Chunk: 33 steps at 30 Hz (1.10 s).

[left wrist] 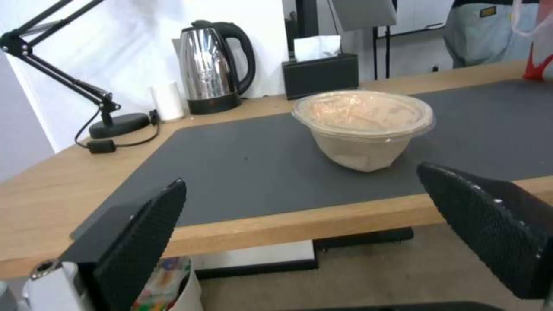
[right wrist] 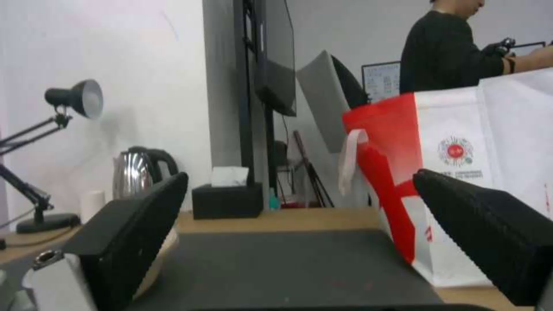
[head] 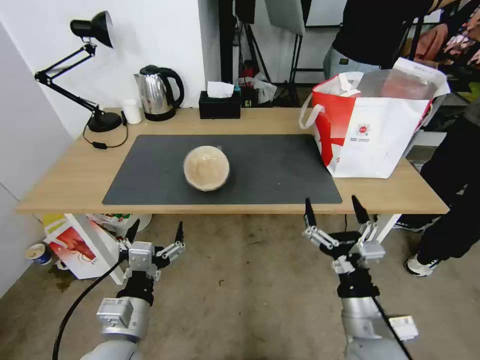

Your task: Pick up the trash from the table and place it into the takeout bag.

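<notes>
Head view: a round clear-domed bowl with tan filling (head: pixel 206 168) sits near the middle of the dark grey mat (head: pixel 270 175) on the long light-wood table (head: pixel 60 185). The large boxy white-and-red takeout bag (head: pixel 372 135) stands at the table's right end, mouth open upward. Both arms hang below the near table edge: the left pincer (head: pixel 155 235) spread wide, the right pincer (head: pixel 333 208) also spread wide, neither holding anything.

The dome lid looks smooth and thin, so a squeeze on it could slip or pop it loose. The bag's walls look soft; a bowl carried in too low could catch the rim and tip the bag toward the table's edge.
</notes>
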Motion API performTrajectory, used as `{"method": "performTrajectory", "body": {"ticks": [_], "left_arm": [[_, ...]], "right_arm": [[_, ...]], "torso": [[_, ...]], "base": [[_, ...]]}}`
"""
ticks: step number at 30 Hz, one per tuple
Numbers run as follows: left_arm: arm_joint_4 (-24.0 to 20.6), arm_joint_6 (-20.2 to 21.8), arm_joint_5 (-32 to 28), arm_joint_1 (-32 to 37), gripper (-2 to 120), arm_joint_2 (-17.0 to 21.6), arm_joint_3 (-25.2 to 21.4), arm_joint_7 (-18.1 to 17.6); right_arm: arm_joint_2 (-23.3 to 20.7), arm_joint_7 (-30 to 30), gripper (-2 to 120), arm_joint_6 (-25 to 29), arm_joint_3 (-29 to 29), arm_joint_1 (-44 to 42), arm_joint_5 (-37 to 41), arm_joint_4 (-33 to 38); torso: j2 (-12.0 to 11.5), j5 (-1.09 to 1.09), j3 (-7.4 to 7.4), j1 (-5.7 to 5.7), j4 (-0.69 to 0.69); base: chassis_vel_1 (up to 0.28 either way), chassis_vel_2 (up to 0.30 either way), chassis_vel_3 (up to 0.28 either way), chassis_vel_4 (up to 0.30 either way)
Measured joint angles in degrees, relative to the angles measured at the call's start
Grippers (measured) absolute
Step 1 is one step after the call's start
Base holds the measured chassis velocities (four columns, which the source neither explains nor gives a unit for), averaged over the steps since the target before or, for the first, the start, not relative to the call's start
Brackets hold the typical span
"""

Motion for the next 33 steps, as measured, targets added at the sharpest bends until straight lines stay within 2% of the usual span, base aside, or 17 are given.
{"method": "performTrajectory", "body": {"ticks": [13,33], "left_arm": [[0.0,0.0,0.0,0.0,100,0.0,0.0,0.0],[0.0,0.0,0.0,0.0,100,0.0,0.0,0.0]], "right_arm": [[0.4,2.33,100,1.44,-0.87,-1.65,-2.54,-2.4],[-1.01,3.6,100,2.38,0.2,-0.76,0.34,-5.83]], "torso": [[-0.01,0.01,0.0,0.01,0.0],[-0.01,0.0,0.0,0.01,0.0]], "base": [[0.0,0.0,0.0,0.0],[0.0,0.0,0.0,0.0]]}}
